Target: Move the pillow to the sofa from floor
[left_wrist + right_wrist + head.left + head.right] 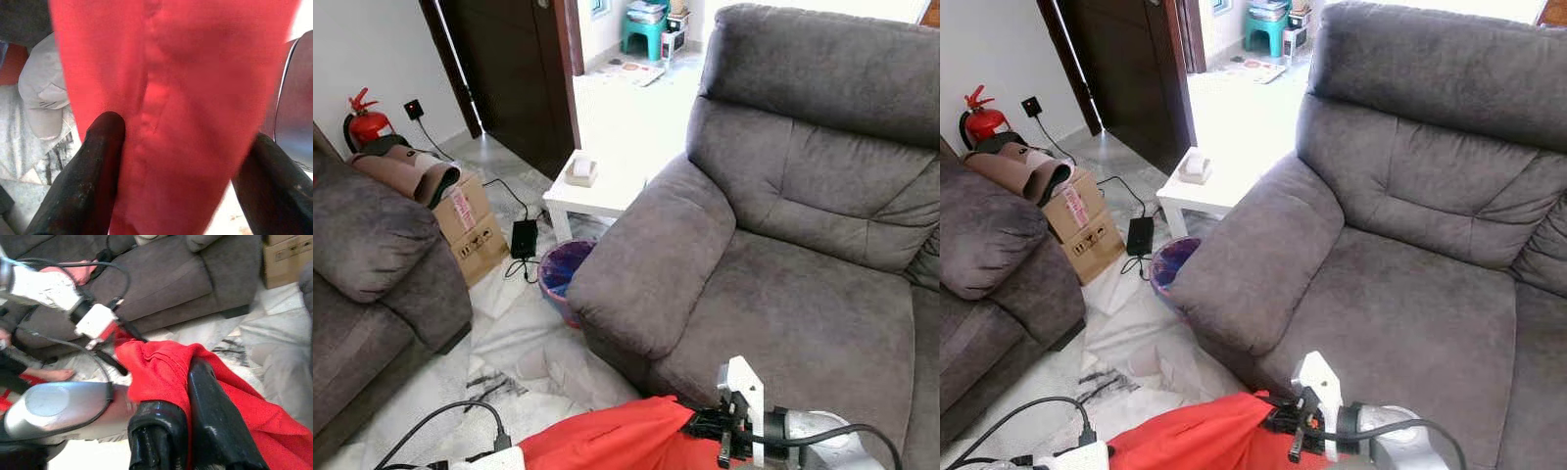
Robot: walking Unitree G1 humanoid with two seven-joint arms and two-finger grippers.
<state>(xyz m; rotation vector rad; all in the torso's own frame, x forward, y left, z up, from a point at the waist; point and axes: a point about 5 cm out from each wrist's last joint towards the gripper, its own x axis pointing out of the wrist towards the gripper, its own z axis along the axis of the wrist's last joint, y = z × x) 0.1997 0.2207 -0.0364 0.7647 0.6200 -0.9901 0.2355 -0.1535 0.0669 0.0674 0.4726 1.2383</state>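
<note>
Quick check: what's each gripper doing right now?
Left gripper: closed on the red pillow.
Right gripper: closed on the same red pillow.

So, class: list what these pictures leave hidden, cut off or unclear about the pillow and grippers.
- Pillow: its lower part is cut off by the bottom edge of the eye views, so its full shape is unknown.
- Right gripper: its tips are buried in red fabric.
- Left gripper: the wrist view is blurred close up; contact under the pillow is unseen.
</note>
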